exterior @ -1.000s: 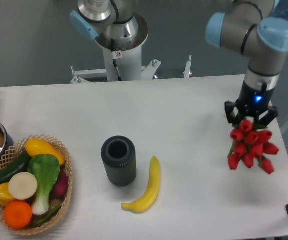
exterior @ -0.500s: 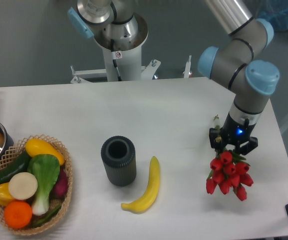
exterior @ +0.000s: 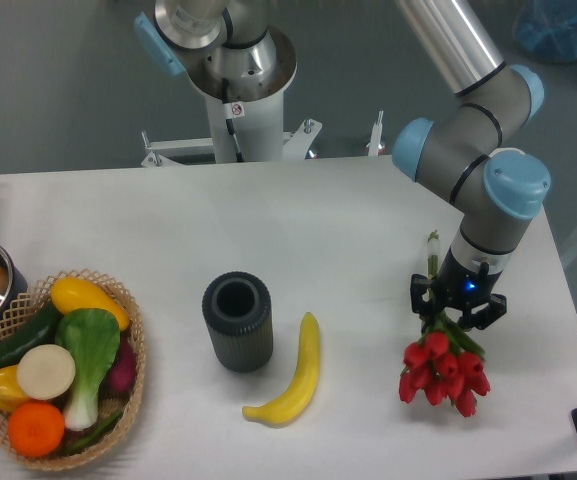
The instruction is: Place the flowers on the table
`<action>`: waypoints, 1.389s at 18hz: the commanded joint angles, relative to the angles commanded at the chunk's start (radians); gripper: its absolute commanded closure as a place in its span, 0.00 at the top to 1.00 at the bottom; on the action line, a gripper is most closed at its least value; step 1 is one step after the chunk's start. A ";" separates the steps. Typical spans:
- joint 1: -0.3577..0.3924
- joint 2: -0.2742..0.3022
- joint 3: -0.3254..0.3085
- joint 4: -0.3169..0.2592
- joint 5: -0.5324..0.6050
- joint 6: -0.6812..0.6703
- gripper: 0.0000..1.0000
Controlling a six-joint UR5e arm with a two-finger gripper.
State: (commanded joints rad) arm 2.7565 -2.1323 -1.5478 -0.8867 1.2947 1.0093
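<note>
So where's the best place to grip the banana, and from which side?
Take the banana at its thick middle, coming from above, with the claw closing across its width. It lies flat, curving from the top tip to the lower-left end, with free table on both sides.

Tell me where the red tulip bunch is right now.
The red tulip bunch hangs from the gripper over the white table's right front area, to the right of the yellow banana.

We reach in from the upper right, wrist tilted slightly off straight down near the table's (exterior: pixel 298 215) right edge, our gripper (exterior: pixel 456 305) clamped around the flowers (exterior: pixel 442 368).
</note>
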 joint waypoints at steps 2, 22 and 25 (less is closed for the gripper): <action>0.005 0.011 0.000 0.000 0.000 0.000 1.00; 0.234 0.307 -0.002 -0.287 0.121 0.521 1.00; 0.271 0.337 -0.006 -0.308 0.112 0.584 1.00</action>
State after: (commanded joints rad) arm 3.0280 -1.7949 -1.5539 -1.1949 1.4067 1.5937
